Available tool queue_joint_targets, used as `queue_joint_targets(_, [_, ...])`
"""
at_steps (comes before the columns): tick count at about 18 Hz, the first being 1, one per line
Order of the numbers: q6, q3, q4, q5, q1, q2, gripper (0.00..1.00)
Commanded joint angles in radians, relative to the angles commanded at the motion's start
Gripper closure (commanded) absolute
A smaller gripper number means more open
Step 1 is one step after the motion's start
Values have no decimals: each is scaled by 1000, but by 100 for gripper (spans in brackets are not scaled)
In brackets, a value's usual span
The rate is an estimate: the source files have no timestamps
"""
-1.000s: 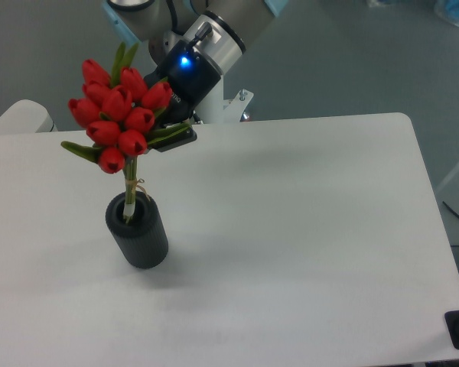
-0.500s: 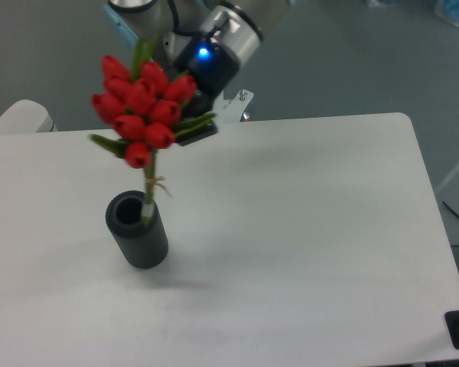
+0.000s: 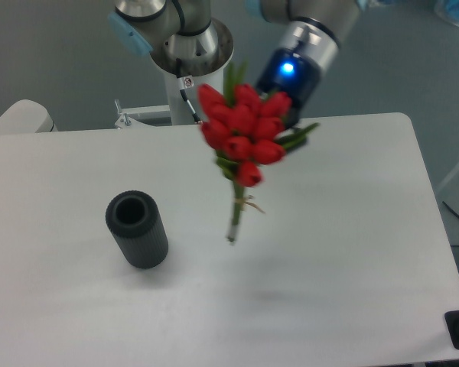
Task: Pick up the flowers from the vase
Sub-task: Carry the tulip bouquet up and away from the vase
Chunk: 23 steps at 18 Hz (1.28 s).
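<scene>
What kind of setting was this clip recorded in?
Probably a robotics lab or test cell, not a home. A bare white table stands on a grey floor, an industrial arm's base rises at its far edge, and the only props are artificial-looking flowers and a vase.

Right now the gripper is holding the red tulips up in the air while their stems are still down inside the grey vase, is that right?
Not quite. The gripper does hold the flowers in the air, but the camera view shows their stems hanging clear of the vase, to its right above the table.
</scene>
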State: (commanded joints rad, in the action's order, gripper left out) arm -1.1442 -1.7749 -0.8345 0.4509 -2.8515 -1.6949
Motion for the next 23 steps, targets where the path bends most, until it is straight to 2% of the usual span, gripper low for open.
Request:
queue_joint_targets(8, [-138, 31, -2, 34, -49, -84, 75])
queue_joint_targets(11, [-227, 29, -5, 100, -57, -88, 75])
queue_joint_targets(15, [-232, 45, -5, 202, -52, -95, 75])
queue_joint_targets(23, [-275, 45, -8, 249, -51, -103, 75])
